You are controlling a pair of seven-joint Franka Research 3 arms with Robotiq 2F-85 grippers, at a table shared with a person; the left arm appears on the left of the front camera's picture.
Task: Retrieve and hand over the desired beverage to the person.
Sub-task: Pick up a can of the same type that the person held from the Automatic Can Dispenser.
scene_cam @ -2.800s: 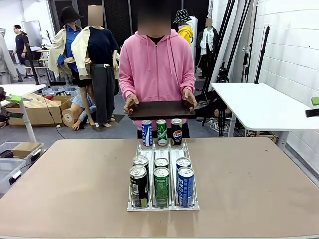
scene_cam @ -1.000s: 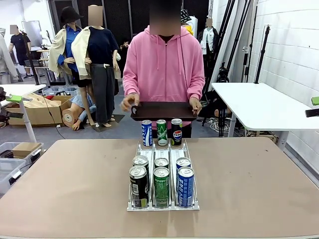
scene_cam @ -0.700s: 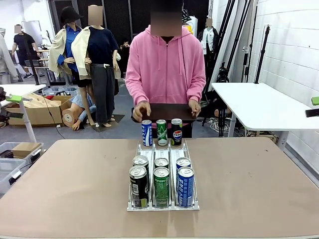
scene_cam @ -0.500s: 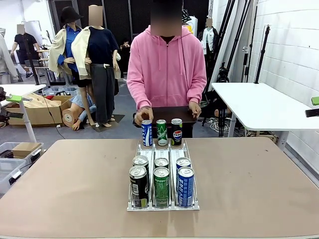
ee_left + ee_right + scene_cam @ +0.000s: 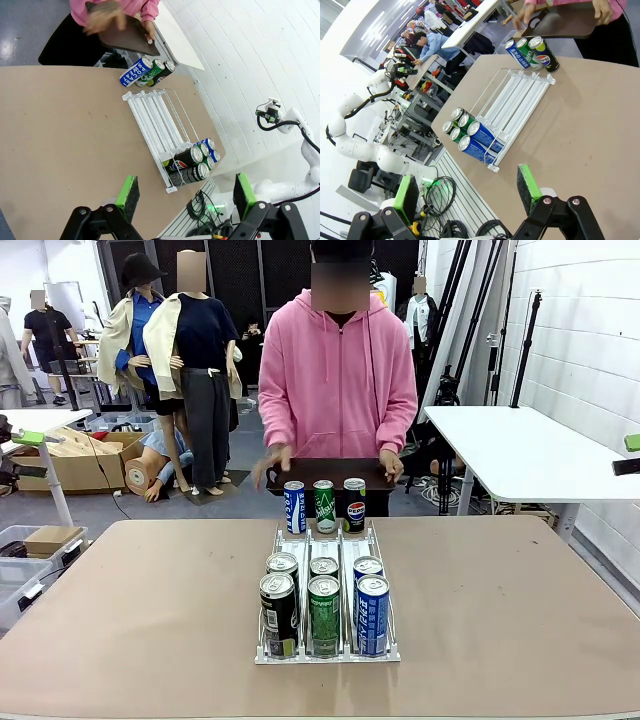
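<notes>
The person (image 5: 340, 360) in a pink hoodie stands at the table's far side holding a dark tray (image 5: 330, 472) in one hand; the other hand (image 5: 272, 462) is blurred beside it. Three upright cans stand at the far edge: blue (image 5: 293, 507), green (image 5: 324, 506) and a dark Pepsi can (image 5: 354, 504). A white wire rack (image 5: 328, 540) holds several more cans (image 5: 323, 615) at its near end. My left gripper (image 5: 186, 197) hangs open above the table, well short of the rack (image 5: 150, 112). My right gripper (image 5: 468, 190) is open too, far off to the right of the rack's cans (image 5: 470, 132).
The brown table (image 5: 150, 590) has wide bare areas either side of the rack. A white table (image 5: 520, 450) stands off to the right, and cardboard boxes (image 5: 80, 465) and bins lie on the floor at the left.
The person shifted to picture right and lowered the tray. One hand came down to the blue can at the far edge, then swung away to picture left. Both grippers stayed open.
</notes>
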